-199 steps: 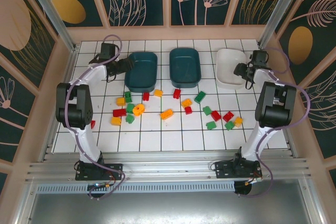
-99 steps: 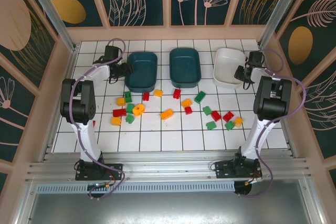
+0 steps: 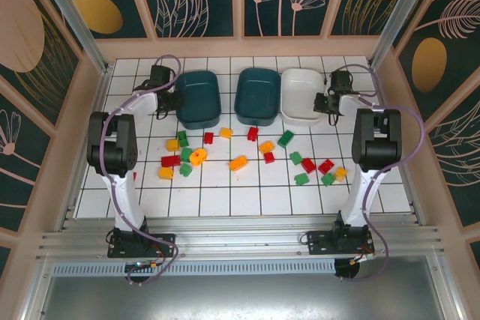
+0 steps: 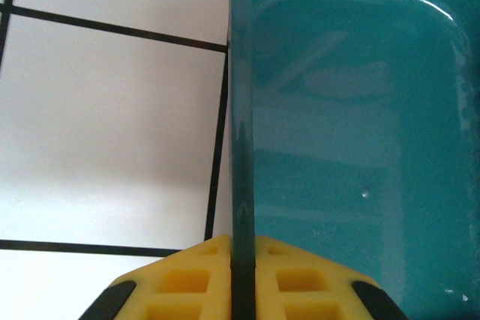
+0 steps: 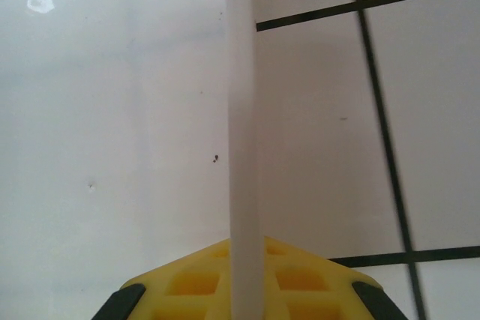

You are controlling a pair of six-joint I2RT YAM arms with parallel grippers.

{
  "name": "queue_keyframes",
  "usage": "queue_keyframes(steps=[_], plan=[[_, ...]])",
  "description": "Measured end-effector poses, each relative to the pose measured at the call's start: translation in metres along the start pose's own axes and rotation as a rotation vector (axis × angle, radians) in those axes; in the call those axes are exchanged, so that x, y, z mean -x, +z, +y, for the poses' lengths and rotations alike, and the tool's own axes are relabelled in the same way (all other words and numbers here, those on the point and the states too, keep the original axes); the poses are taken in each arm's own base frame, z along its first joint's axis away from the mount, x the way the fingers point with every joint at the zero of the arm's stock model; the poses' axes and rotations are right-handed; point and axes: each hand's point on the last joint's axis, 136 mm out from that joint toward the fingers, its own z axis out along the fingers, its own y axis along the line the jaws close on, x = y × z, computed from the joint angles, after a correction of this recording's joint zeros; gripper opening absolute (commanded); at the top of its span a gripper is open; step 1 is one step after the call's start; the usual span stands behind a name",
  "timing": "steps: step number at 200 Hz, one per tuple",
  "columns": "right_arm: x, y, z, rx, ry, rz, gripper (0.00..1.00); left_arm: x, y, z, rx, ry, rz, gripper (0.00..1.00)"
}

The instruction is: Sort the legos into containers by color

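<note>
- Top external view: you have nothing sorted yet. All the legos (image 3: 238, 162) lie loose on the table (image 3: 225, 204), in a band across its middle, with red, yellow-orange and green mixed together.
- The three trays stand in a row at the far side, beyond the legos. The left tray (image 3: 199, 99) and middle tray (image 3: 259, 97) are teal, and the white tray (image 3: 301, 97) is on the right. As far as you can see, all three are empty.
- I judge that the whole sort is still yours to do, and that the step in hand is only placing the trays.
- Each tray lies flat, open side up. Its long axis runs from near to far, away from the arm bases, give or take a slight skew.
- The left tray stands apart from the middle tray. The white tray is just beside the middle one; you cannot tell whether they touch.
- Your left gripper (image 3: 171, 100) is at the left tray's left rim. In the left wrist view the teal wall stands edge-on between the yellow fingers (image 4: 187, 282), which pinch it, one pad outside and one inside.
- Your right gripper (image 3: 327, 104) is at the white tray's right rim. In the right wrist view its fingers (image 5: 187, 284) are clamped on the white wall in the same way.
</note>
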Motion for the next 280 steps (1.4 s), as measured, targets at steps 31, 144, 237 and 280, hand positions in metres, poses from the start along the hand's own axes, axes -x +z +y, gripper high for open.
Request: queue_keyframes(steps=[31,144,237,280], plan=[[-0.002,0.001,0.020,0.024,-0.042,0.000,0.04,0.002,0.000,0.004,0.025,0.009,-0.006,0.10],[-0.001,0.012,0.067,0.109,-0.047,-0.011,0.32,0.026,0.001,-0.003,0.024,0.158,-0.007,0.42],[0.026,-0.029,0.070,0.097,0.000,-0.078,0.50,0.045,-0.038,-0.001,0.072,0.110,-0.076,0.68],[0.001,-0.113,0.072,0.063,0.114,-0.207,0.70,0.048,-0.192,-0.018,-0.125,-0.134,-0.441,0.96]])
